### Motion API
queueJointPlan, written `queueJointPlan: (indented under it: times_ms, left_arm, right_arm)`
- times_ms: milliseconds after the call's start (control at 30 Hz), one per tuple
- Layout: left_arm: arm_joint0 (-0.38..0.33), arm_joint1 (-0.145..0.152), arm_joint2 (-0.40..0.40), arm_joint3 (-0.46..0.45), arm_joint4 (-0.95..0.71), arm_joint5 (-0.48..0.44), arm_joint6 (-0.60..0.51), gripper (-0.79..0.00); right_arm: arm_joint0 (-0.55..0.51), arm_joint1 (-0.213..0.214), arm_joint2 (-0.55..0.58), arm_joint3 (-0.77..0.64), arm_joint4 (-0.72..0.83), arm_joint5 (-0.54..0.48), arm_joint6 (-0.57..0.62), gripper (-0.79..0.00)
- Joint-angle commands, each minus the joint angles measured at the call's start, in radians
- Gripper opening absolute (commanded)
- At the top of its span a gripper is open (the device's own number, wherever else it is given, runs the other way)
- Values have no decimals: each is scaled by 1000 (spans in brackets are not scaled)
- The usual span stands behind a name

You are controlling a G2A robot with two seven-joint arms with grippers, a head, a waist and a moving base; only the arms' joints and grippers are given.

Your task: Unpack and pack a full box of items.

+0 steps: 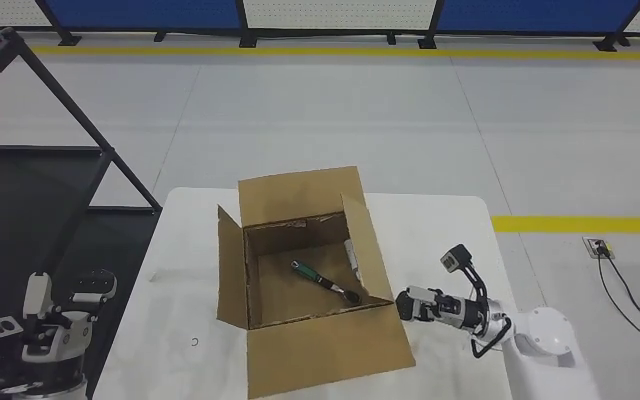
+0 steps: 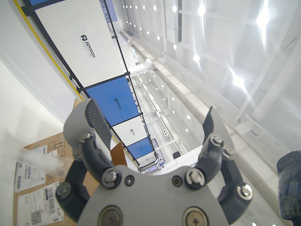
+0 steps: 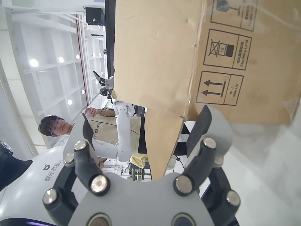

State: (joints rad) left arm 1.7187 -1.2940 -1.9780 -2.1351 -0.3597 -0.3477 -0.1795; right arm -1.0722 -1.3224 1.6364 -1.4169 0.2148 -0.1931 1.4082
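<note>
An open cardboard box [image 1: 232, 270] stands in the middle of the white table. Inside lie a green-handled tool [image 1: 322, 280] on the floor and a white item [image 1: 352, 258] against the right wall. My right gripper [image 1: 403, 303] sits just off the box's front right corner. In the right wrist view this gripper [image 3: 143, 128] is open, and the edge of the front flap [image 3: 162, 142] runs between its fingers below the printed box side [image 3: 164, 36]. My left gripper [image 2: 152, 123] is open and holds nothing, pointing upward, with the labelled box [image 2: 37, 147] to one side. From above it sits off the table's left edge [image 1: 92, 285].
The front flap [image 1: 330, 350] lies flat toward the table's near edge. A black metal frame [image 1: 90, 150] stands left of the table [image 1: 180, 330]. Bare tabletop lies left and right of the box. A small ring [image 1: 194, 342] lies on the left part.
</note>
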Motion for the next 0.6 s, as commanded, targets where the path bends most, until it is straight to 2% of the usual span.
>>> queueJointPlan:
  times_ms: [0, 567]
  left_arm:
    - [0, 0, 0, 0, 0, 0, 0, 0]
    - [0, 0, 0, 0, 0, 0, 0, 0]
  right_arm:
    - [-9, 2, -13, -14, 16, -13, 9, 0]
    - [-77, 18, -133, -149, 75, -70, -57, 0]
